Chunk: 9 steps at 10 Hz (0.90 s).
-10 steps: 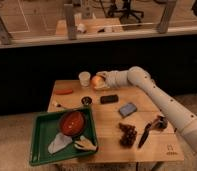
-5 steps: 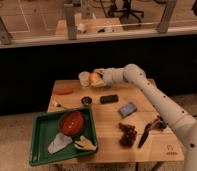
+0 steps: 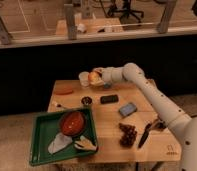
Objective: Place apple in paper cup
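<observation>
Apple (image 3: 94, 76) is pinched in the gripper (image 3: 95, 77), raised at upper centre of the frame, just right of the paper cup (image 3: 84, 79). Pickup appears complete; lowering into the cup and release remain.

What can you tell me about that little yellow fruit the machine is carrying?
The apple is small and round, yellow with a red-orange blush, its skin looking smooth. It is off the wooden table, held up in the gripper at the end of the white arm, over the table's far edge. It hangs just right of the paper cup, close beside its rim and not yet inside. Only the gripper touches it; whether it brushes the cup cannot be told.
</observation>
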Available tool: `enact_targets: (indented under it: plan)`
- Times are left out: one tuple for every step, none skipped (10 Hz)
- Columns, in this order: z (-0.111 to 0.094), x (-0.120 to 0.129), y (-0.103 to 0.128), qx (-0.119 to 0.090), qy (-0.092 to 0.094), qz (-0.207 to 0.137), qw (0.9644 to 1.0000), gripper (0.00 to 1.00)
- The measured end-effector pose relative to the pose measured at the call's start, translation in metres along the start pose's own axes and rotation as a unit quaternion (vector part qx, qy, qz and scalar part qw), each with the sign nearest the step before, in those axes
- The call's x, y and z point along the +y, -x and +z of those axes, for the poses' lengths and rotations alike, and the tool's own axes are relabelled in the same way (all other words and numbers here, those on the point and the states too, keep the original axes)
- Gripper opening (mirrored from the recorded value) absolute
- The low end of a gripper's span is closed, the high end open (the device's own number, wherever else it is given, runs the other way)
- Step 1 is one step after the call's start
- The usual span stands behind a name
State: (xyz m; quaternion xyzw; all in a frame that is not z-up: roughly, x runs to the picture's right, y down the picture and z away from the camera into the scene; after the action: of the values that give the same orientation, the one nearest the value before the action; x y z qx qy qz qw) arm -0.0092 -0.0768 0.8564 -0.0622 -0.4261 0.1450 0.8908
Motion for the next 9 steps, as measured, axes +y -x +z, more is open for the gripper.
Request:
enact_targets:
  plan:
    - [0.002,-0.001,0.000,-0.002,0.000,0.000,1.0000,0.00]
    - [0.009,-0.004,0.001,-0.008,0.003,-0.001,1.0000,0.00]
    - [0.013,-0.005,0.002,-0.012,0.004,-0.002,0.9999,0.00]
    - [0.018,-0.006,0.005,-0.018,0.008,-0.004,0.9998,0.00]
    - [0.023,-0.008,0.007,-0.024,0.010,-0.005,0.9997,0.00]
    - [0.027,-0.008,0.008,-0.028,0.012,-0.006,0.9995,0.00]
    - [0.032,-0.009,0.011,-0.035,0.015,-0.007,0.9993,0.00]
    - [0.037,-0.010,0.013,-0.038,0.017,-0.008,0.9991,0.00]
    - [0.040,-0.011,0.014,-0.041,0.018,-0.008,0.9990,0.00]
